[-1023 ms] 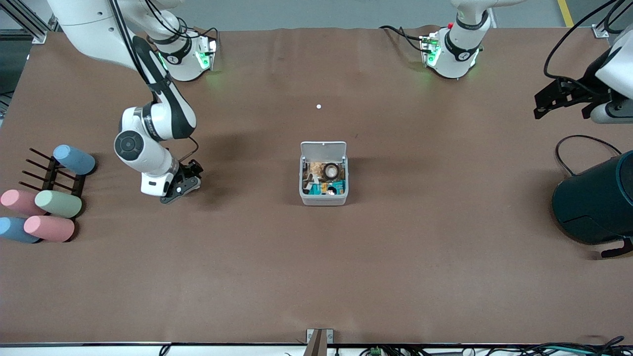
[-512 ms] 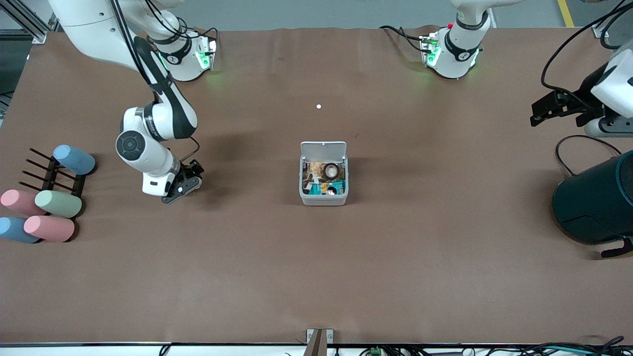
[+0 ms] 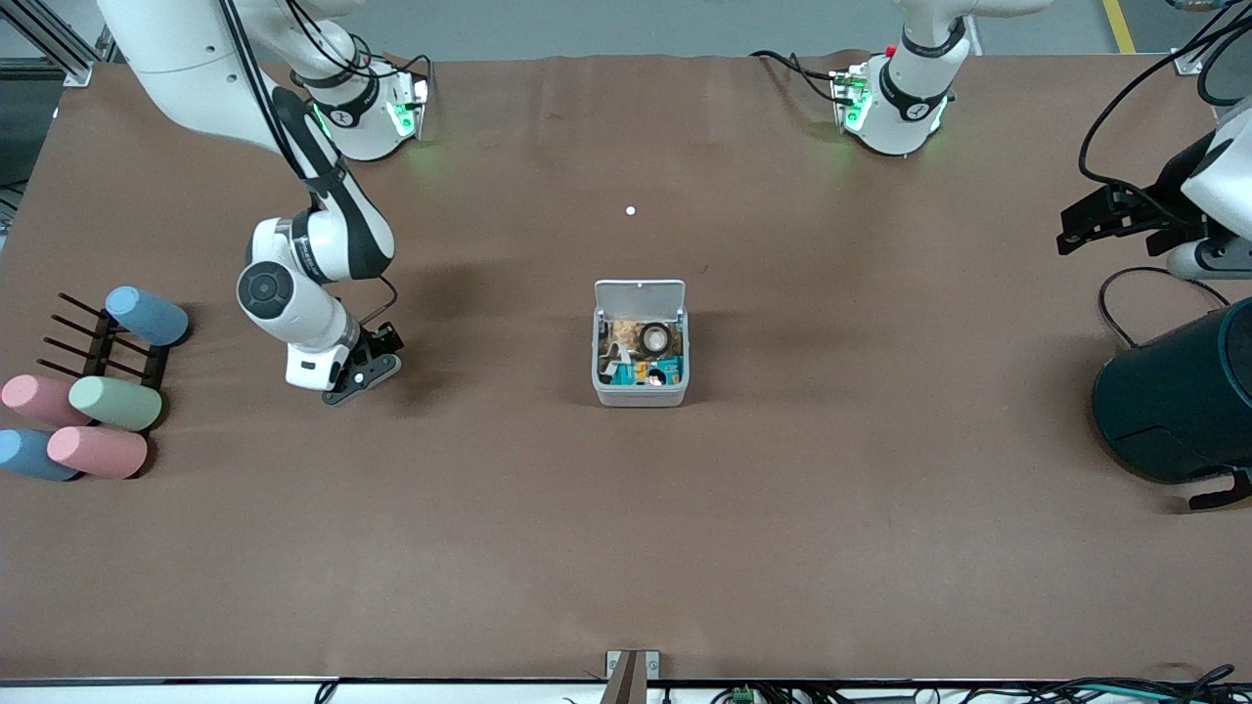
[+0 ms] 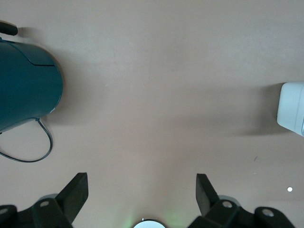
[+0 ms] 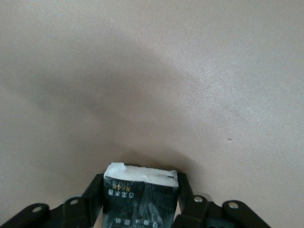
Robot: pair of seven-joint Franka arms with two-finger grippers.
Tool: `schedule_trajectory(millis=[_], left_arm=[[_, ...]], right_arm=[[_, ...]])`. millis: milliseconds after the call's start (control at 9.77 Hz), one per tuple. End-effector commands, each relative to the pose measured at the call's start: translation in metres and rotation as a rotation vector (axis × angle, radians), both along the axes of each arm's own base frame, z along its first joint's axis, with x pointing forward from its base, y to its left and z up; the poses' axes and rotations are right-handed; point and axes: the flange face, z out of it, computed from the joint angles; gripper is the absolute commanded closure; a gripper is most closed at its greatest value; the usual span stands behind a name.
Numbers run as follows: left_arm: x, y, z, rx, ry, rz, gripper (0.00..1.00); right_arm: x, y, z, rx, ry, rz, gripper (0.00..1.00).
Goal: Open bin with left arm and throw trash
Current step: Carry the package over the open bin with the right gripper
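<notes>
The bin (image 3: 641,393) stands mid-table with its white lid (image 3: 640,293) tipped up open. A black ring with a tan core (image 3: 655,338) and other litter lie inside it. My right gripper (image 3: 362,372) hangs low over the table toward the right arm's end, well apart from the bin. In the right wrist view the gripper (image 5: 140,186) is closing on a black printed packet (image 5: 140,202) with a white edge. My left gripper (image 3: 1081,223) is open and empty over the left arm's end of the table; it shows open in the left wrist view (image 4: 142,190), where a corner of the bin (image 4: 292,107) is also in sight.
A large dark teal drum (image 3: 1179,401) with a black cable (image 3: 1125,293) lies at the left arm's end. Several pastel cylinders (image 3: 115,403) and a black rack (image 3: 98,337) sit at the right arm's end. A small white dot (image 3: 630,210) lies between the bin and the bases.
The right arm's wrist has come down slightly with the gripper closing on the packet. The left gripper has shifted a little at its end of the table. The bin is unchanged.
</notes>
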Motion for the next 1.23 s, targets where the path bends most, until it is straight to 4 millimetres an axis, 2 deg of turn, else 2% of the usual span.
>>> schedule_trajectory(millis=[0,307,409,614,819,1023,1126], left_arm=[[-0.007,0.008,0.011,-0.005,-0.001,0.004,0.00],[-0.016,0.016,0.018,-0.013,0.008,0.018,0.00],[-0.016,0.026,0.019,-0.016,0.008,0.034,0.00],[-0.019,0.028,0.016,-0.014,0.033,0.040,0.00],[-0.018,0.029,0.013,-0.003,0.040,0.040,0.00],[-0.012,0.026,0.014,-0.005,0.004,0.036,0.00],[-0.009,0.022,0.014,-0.005,-0.010,0.030,0.00]], right_arm=[[-0.003,-0.001,0.002,0.009,-0.002,-0.003,0.47],[-0.005,0.000,0.003,0.007,0.027,-0.006,0.54],[-0.005,0.002,0.007,0.006,0.042,-0.003,0.55],[0.000,0.007,0.024,0.008,0.058,-0.004,0.55],[0.010,0.025,0.048,0.079,0.127,-0.075,0.55],[0.034,0.063,0.080,0.159,0.116,-0.136,0.55],[0.039,0.098,0.097,0.162,0.091,-0.198,0.55]])
